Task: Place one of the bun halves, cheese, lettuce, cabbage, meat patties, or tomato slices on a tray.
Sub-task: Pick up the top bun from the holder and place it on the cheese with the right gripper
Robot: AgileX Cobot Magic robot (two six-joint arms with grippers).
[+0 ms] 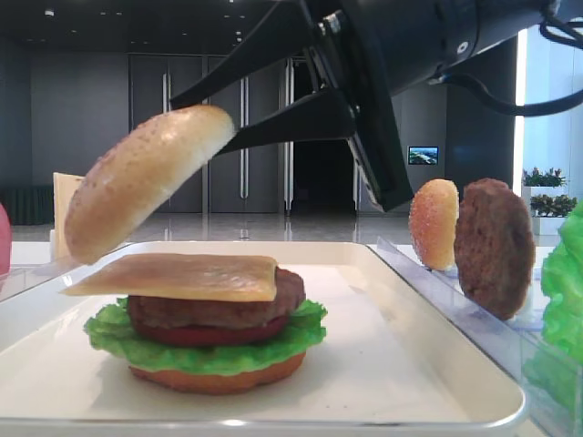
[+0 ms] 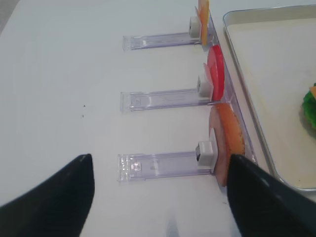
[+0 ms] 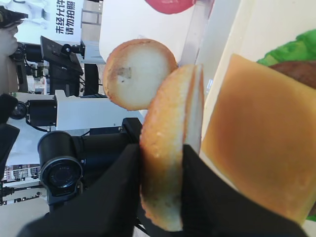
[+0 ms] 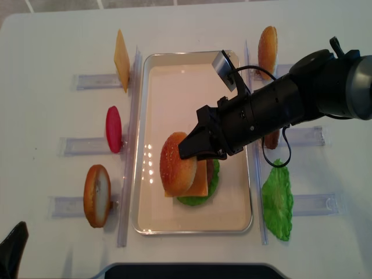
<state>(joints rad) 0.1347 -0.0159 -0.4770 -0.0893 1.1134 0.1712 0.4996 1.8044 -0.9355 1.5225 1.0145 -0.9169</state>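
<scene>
My right gripper [image 4: 189, 148] is shut on a sesame bun half [image 4: 174, 163], its fingers pinching the dome and the flat underside [image 3: 170, 108]. The bun hangs tilted [image 1: 146, 177] just above the left side of a stack on the white tray [image 4: 174, 75]. From the top down the stack is cheese [image 1: 182, 276], meat patty [image 1: 228, 308], tomato slice [image 1: 209, 334], lettuce [image 1: 228, 357] and a bottom bun. My left gripper [image 2: 160, 165] stands open over the table left of the tray, holding nothing.
Clear racks flank the tray. On the left stand a cheese slice [image 4: 121, 60], a tomato slice [image 4: 113, 129] and a bun [image 4: 96, 196]. On the right are a bun [image 4: 268, 51], a patty [image 1: 494, 248] and a lettuce leaf [image 4: 277, 200].
</scene>
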